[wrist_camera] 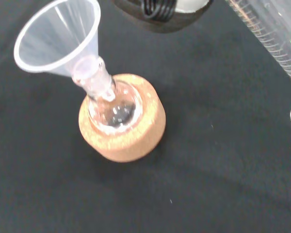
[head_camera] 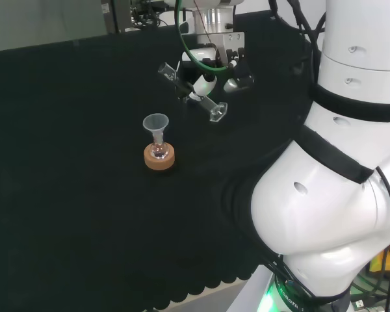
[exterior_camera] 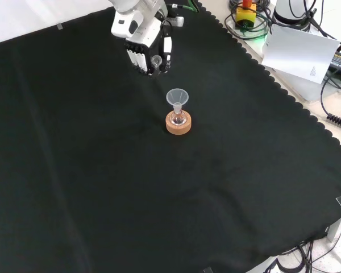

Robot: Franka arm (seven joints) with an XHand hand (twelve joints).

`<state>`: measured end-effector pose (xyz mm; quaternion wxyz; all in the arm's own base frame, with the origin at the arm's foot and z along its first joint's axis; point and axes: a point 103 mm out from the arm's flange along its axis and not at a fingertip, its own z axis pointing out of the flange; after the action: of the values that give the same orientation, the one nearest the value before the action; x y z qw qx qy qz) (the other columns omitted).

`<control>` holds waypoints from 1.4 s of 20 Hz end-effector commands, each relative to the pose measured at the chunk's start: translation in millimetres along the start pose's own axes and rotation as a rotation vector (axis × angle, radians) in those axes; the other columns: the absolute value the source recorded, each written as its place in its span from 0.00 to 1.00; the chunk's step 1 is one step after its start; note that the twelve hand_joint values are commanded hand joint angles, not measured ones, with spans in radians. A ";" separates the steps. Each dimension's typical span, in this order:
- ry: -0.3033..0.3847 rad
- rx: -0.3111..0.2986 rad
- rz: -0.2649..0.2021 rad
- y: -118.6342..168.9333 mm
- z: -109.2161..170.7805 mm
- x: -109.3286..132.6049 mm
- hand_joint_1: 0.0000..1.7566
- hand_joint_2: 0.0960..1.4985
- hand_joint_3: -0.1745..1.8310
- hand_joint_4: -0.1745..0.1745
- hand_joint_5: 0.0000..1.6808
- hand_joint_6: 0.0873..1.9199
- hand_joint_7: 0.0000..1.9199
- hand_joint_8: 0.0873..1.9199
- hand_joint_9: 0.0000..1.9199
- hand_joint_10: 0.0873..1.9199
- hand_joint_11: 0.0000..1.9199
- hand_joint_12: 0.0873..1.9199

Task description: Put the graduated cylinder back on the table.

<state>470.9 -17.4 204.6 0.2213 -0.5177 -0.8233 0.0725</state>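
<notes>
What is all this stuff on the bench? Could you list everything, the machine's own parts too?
Graduated cylinder: one, clear, held tilted above the cloth in the hand, behind the flask in the head view.
Funnel: one, clear, sitting in the neck of the flask.
Flask: one, small, round, clear glass, resting in the cork ring.
Cork ring: one, tan, on the cloth near the middle, serving as the flask's stand.
Cloth: one, black, covering the bench, with a scalloped edge.
Paper sheet: one, white, off the cloth at the front view's upper right.
Cables: several, black, beside the paper.
Hand: one, black and white, fingers curled round the cylinder.
Arm: one, white, at the head view's right.
</notes>
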 end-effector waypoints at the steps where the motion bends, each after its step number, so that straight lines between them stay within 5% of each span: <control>1: 0.083 -0.073 -0.030 19.5 0.8 -9.3 0.74 0.64 0.09 0.00 0.73 0.26 0.67 0.24 0.86 0.00 0.63 0.37; 14: 0.167 -0.268 -0.066 42.8 -6.8 -22.0 0.74 0.64 0.09 0.00 0.73 0.26 0.67 0.24 0.86 0.00 0.64 0.37; 20: 0.210 -0.305 -0.072 48.4 -1.1 -31.6 0.74 0.64 0.09 0.00 0.73 0.26 0.67 0.24 0.85 0.00 0.63 0.36; 28: 0.321 -0.419 -0.084 56.1 13.3 -38.6 0.74 0.65 0.09 0.00 0.72 0.28 0.66 0.26 0.85 0.00 0.63 0.36</control>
<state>523.9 -22.5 175.1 0.2332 -0.5212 -0.8074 -0.1485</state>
